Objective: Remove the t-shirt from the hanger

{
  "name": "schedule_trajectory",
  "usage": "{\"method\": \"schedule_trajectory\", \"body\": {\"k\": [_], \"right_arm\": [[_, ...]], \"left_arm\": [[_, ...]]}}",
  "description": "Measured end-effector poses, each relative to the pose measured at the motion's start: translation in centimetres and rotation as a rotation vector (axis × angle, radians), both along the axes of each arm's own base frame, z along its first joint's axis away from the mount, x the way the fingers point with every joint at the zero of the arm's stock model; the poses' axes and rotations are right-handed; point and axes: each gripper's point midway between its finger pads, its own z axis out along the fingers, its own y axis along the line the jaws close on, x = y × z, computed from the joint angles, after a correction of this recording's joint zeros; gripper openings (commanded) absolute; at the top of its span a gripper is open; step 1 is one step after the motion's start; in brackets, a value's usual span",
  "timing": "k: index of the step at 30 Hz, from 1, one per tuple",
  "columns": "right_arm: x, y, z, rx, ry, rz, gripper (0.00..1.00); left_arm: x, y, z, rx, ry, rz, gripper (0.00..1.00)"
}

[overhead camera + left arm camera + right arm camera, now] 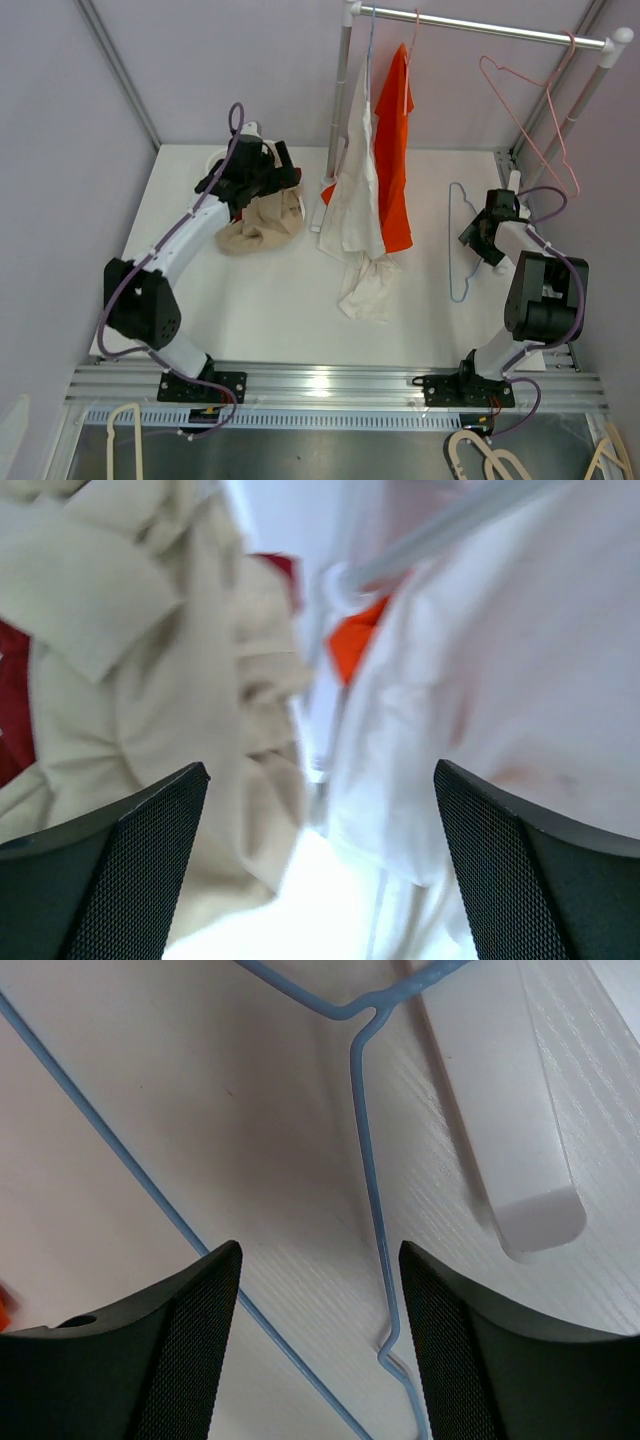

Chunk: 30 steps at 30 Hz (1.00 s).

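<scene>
Nearest, the two arms rise from their bases at the front edge of the white table [270, 310]; the left arm curves away towards the far left, the right arm stands folded at the right side; the right gripper [472, 240] hangs low over a blue hanger [364, 1130] that lies flat and bare on the table, its jaws apart with the wire running on the tabletop under the gap between them, touched by neither finger (as far as the wrist view shows); just beside the wire lies a flat white bar [500, 1110]; farther back on the left, a beige t-shirt [262, 225] sits in a crumpled heap in a white basket, off any hanger; the left gripper [292, 172] hovers at its far edge with jaws spread wide and nothing between them, the heap to one side of its wrist view and pale hanging cloth to the other; behind that, near the middle, a cream shirt [355, 210] hangs from the metal rail [480, 25] with its hem trailing onto the table; an orange shirt [397, 160] hangs touching it on the right
</scene>
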Motion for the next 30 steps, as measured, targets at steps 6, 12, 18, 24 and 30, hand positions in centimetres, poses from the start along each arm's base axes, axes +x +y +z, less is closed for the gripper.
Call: {"method": "schedule_trajectory", "body": {"k": [6, 12, 18, 24, 30], "right_arm": [[0.3, -0.4, -0.7, -0.002, 0.004, -0.01, 0.66], [0.4, -1.5, -1.0, 0.001, 0.0, -0.047, 0.63], [0.1, -1.9, -2.7, 0.006, 0.037, -0.07, 0.51], [0.9, -2.1, -2.9, 0.001, 0.018, -0.078, 0.0], [1.1, -1.9, -2.6, -0.003, 0.006, -0.078, 0.0]], "left_arm": [[-3.4, -2.4, 7.5, -0.021, -0.174, -0.056, 0.99], [-5.2, -2.1, 10.2, 0.012, -0.253, -0.032, 0.99], [-7.6, -1.7, 10.6, 0.028, -0.282, -0.044, 1.0], [-7.9, -1.4, 10.1, 0.045, -0.279, -0.036, 1.0], [-8.1, -1.3, 9.1, 0.058, -0.26, -0.041, 0.99]]}}
